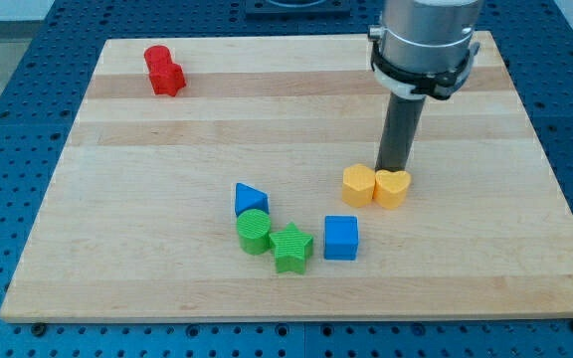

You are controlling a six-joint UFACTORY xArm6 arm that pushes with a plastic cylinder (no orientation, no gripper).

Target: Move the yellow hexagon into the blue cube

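The yellow hexagon (358, 185) lies right of the board's middle, touching a second yellow block, heart-shaped (392, 187), on its right. The blue cube (341, 238) sits below and slightly left of the hexagon, a short gap apart. My tip (394, 169) stands just above the yellow heart block, at its top edge, to the upper right of the hexagon.
A blue triangle (250, 199), a green cylinder (254, 231) and a green star (291, 249) cluster left of the blue cube. Two red blocks (164, 71) lie at the board's top left. The wooden board (117, 199) sits on a blue perforated table.
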